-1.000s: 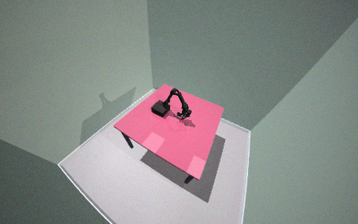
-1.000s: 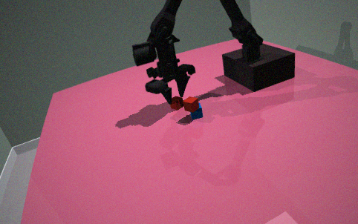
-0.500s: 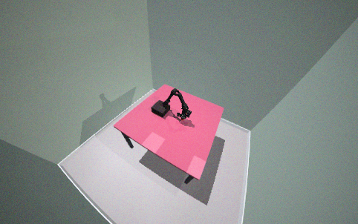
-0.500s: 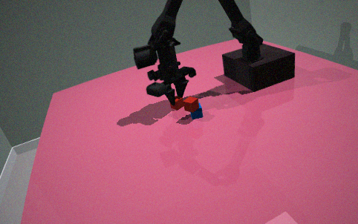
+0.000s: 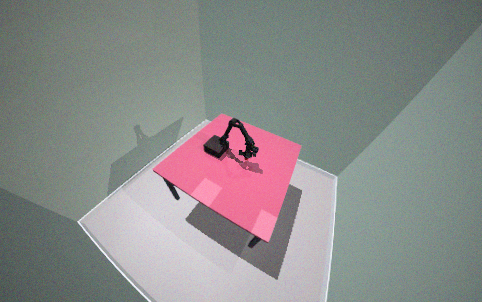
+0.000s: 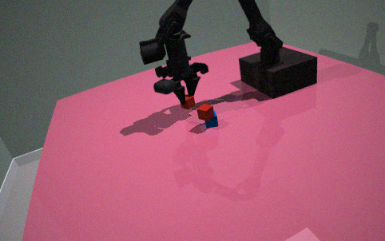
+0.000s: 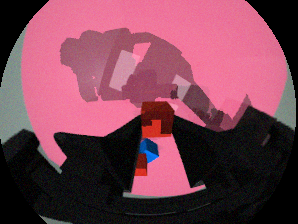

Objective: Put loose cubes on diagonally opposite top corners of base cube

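Loose red cube number one (image 6: 188, 102) (image 7: 157, 120) was clamped between the fingers of the gripper (image 5: 247, 153) (image 6: 188, 99) (image 7: 156, 117), over the table (image 5: 250, 195) (image 6: 120, 179) (image 7: 240, 55), well in from its edges; whether its underside met the tabletop could not be told.

Just beside it, with a gap between, the second red cube (image 6: 205, 112) (image 7: 141, 165) sat on top of the blue base cube (image 6: 212, 120) (image 7: 149, 150), shifted to one side and overhanging it. That pair was the nearest obstacle to the gripper. In the wrist view, a finger hid part of the second cube, which in turn covered some of the blue one.

Farther out, the black arm (image 5: 235, 121) (image 6: 176, 52) arched over from its dark base block (image 5: 215, 146) (image 6: 295, 76), near one edge of the table, its shadow falling across the pink surface. In the top view, the cubes were too small or hidden to make out.
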Action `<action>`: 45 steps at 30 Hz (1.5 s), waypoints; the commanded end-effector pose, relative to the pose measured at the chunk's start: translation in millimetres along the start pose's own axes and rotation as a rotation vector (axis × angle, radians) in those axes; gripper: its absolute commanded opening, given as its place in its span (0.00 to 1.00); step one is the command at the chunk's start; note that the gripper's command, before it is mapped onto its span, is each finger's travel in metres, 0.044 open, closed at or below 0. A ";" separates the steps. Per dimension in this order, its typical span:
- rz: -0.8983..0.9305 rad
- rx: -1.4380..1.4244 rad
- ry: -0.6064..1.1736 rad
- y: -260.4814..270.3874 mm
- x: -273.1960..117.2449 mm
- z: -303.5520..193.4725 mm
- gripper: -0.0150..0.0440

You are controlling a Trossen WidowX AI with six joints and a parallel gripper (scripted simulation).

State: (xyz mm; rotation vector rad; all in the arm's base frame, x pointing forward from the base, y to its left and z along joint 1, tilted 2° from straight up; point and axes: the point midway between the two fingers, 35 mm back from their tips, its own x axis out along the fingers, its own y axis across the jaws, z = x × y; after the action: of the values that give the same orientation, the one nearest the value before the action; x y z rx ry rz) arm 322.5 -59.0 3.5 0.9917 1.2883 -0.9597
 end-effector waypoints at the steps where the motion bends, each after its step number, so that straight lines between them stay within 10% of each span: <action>1: 0.008 0.004 -0.002 2.3 -14.6 1.0 0.43; 24: 0.008 -0.003 -0.002 -3.0 -77.1 -1.9 0.43; 45: 0.009 -0.873 -0.001 -1.6 -70.9 -54.9 0.43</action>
State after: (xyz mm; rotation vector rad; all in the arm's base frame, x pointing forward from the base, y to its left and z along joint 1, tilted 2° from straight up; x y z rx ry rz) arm 303.2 -12.5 72.6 0.4096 1.4818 -0.3968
